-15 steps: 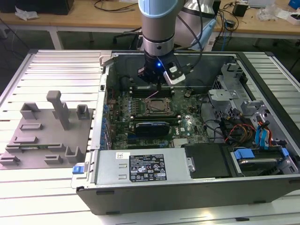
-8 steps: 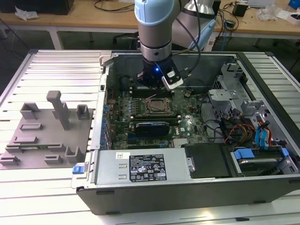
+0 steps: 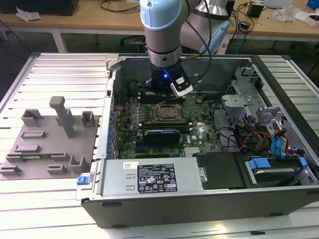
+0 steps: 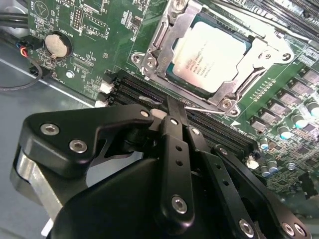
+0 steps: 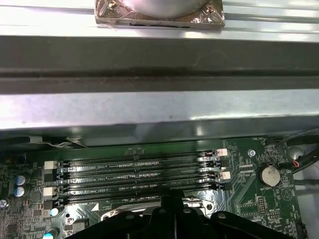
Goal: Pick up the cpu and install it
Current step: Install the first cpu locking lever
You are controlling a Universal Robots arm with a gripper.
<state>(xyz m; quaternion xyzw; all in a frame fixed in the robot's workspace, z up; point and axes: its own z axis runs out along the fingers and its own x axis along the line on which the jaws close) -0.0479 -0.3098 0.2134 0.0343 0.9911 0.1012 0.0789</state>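
The cpu (image 4: 212,56) lies flat in the socket frame (image 4: 149,55) on the green motherboard, its pale metal top facing up, with the metal bracket (image 4: 271,50) around its edges. In the exterior view the socket (image 3: 167,112) sits in the middle of the open computer case, just in front of my gripper (image 3: 162,95). In the second wrist view my gripper (image 4: 174,105) is shut with its black fingers pressed together and nothing between them. Its tip hovers over the memory slots (image 4: 144,92) at the socket's edge, close to a thin wire lever (image 4: 199,106).
The case's metal wall (image 5: 159,109) rises close behind the memory slots (image 5: 139,172). A coin battery (image 5: 269,174) sits beside them. A black expansion card (image 3: 160,135), a power supply (image 3: 149,177), drive bays with cables (image 3: 259,134) and a grey fixture plate (image 3: 47,144) are also here.
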